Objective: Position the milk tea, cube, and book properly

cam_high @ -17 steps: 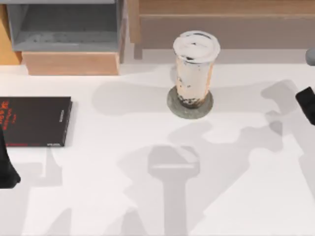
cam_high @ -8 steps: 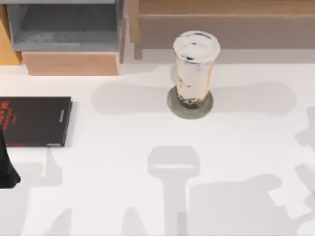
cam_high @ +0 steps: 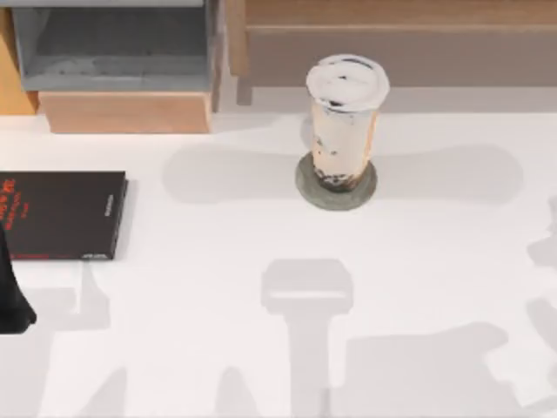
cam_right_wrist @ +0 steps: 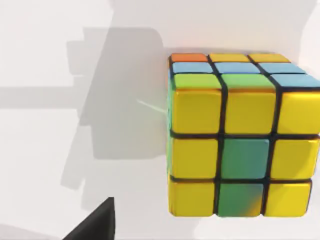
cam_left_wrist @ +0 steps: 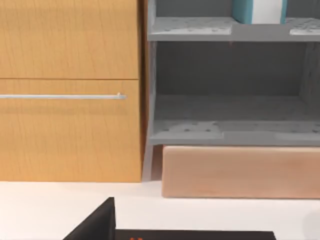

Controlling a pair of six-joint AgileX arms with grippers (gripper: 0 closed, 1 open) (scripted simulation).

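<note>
White tabletop, soft grey shadows across it. Grey open shelf unit on a pale wooden plinth (far left corner). Beside it, orange-brown wooden cabinet, thin metal handle.

A rendered study or home-office desk; behind the white table stands a wooden cabinet with a drawer handle; beside the cabinet, grey shelves hold a teal book; a black book lies before the shelves.
</note>
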